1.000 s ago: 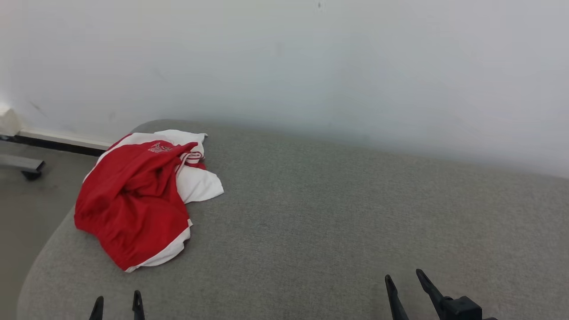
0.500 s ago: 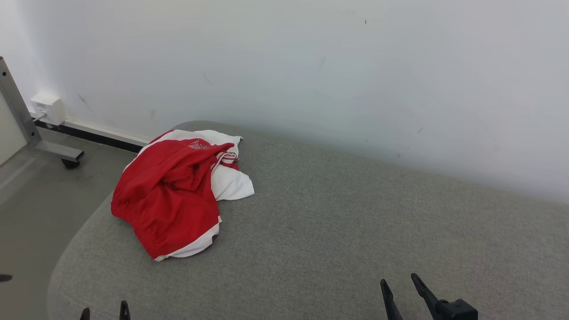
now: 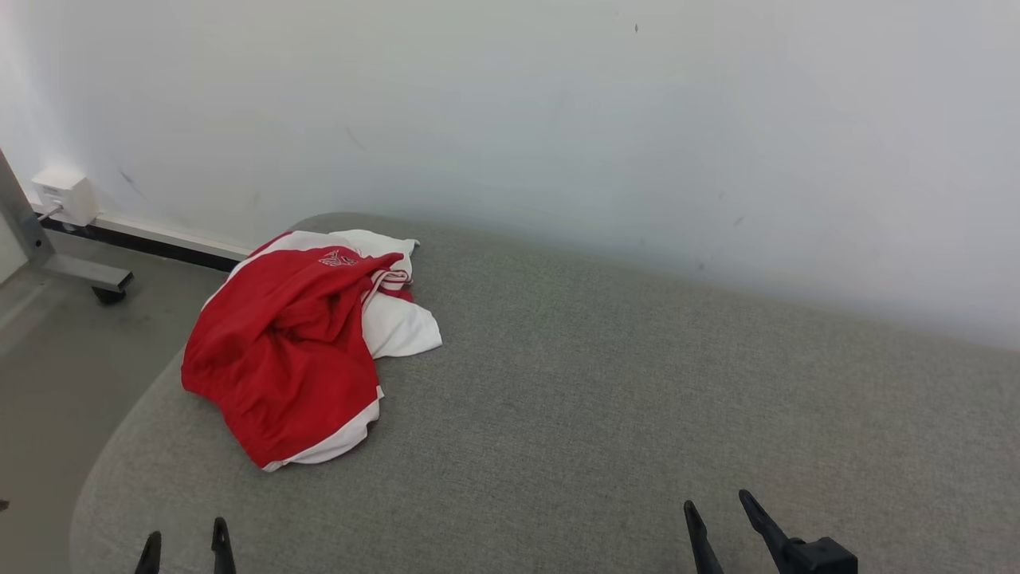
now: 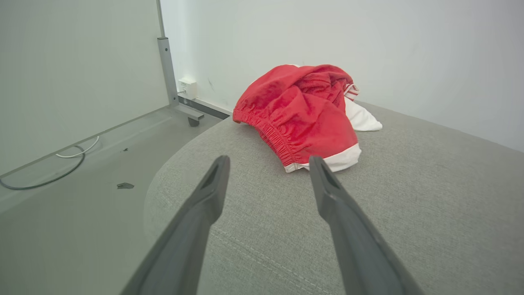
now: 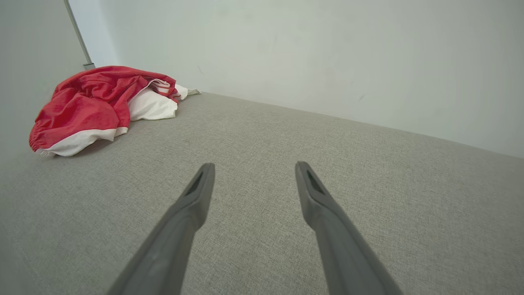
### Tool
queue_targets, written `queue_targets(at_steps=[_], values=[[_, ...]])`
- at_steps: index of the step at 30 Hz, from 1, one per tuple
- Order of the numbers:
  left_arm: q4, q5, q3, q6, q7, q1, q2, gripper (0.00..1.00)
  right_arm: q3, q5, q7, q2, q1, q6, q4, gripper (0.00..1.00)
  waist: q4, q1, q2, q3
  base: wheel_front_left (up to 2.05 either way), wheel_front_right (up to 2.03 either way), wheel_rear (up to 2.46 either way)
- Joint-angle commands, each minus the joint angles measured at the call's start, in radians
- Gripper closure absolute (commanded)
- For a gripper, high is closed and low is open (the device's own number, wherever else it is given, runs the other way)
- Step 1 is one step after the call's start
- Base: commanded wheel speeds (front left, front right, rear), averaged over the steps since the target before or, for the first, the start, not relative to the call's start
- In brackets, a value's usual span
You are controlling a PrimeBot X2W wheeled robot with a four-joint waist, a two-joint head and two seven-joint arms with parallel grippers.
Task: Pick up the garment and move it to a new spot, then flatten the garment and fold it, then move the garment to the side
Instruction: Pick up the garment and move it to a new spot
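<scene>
The crumpled red-and-white fabric garment (image 3: 279,351) folds over itself and hides its own full outline. Its small pale embroidered emblem (image 3: 339,257) is too small to read. The head view's bottom edge cuts off the dark two-fingered left gripper (image 3: 185,532) and right gripper (image 3: 715,501) below their fingertips.

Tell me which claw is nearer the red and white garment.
Left. The left claw sits open just short of the garment; the right claw hangs open well off to its right.

Cloth, paint and plastic
The garment (image 3: 287,351) is made of soft cloth. The bench (image 3: 598,414) is covered in rough woven cloth. The wall (image 3: 558,119) is painted smooth and matt. The left pincer (image 4: 269,160) and right pincer (image 5: 254,165) seem made of dull plastic.
</scene>
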Motion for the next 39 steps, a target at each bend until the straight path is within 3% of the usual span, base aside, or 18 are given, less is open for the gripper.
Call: queue_targets(at_steps=[1,11,21,28,34,35,36,37,39], values=[[0.025,-0.02,0.003,-0.005,0.029,-0.041,0.008,0.0,-0.003,-0.011,-0.004,-0.002,0.007,-0.002,-0.004,0.0,-0.003,0.0,0.0,0.011,0.0,0.0,0.0],[0.221,-0.11,0.041,-0.037,0.158,-0.295,0.05,0.0,0.03,-0.063,0.035,-0.002,-0.016,-0.002,-0.034,0.0,-0.069,0.0,0.0,0.076,0.0,0.0,0.0],[0.447,-0.245,0.113,-0.089,0.27,-0.59,0.118,0.0,0.048,-0.185,0.126,-0.002,-0.1,-0.002,-0.183,0.0,-0.206,0.0,0.0,0.323,0.0,0.0,0.0],[0.555,-0.262,0.114,-0.094,0.321,-0.669,0.166,0.0,0.064,-0.204,0.143,-0.002,-0.125,-0.002,-0.236,0.0,-0.262,0.0,0.0,0.416,0.0,0.0,0.0],[0.632,-0.246,0.109,-0.059,0.356,-0.677,0.201,0.0,0.07,-0.189,0.139,-0.002,-0.122,-0.002,-0.238,0.0,-0.293,0.0,0.0,0.426,0.0,0.0,0.0],[0.639,-0.24,0.104,-0.057,0.358,-0.676,0.206,0.24,0.069,-0.186,0.138,-0.002,-0.12,-0.002,-0.235,0.0,-0.295,0.0,0.0,0.423,0.0,0.0,0.0],[0.645,-0.237,0.099,-0.058,0.361,-0.675,0.209,0.65,0.068,-0.183,0.135,-0.002,-0.117,-0.002,-0.23,0.0,-0.296,0.0,0.0,0.415,0.0,0.0,0.0],[0.651,-0.235,0.096,-0.06,0.365,-0.673,0.212,1.0,0.068,-0.181,0.134,-0.002,-0.113,-0.002,-0.226,0.0,-0.297,0.0,0.0,0.409,0.0,0.0,0.0],[0.659,-0.235,0.092,-0.065,0.369,-0.671,0.224,1.0,0.068,-0.171,0.128,-0.002,-0.108,-0.002,-0.218,0.0,-0.296,0.0,0.0,0.39,0.0,0.0,0.0]])
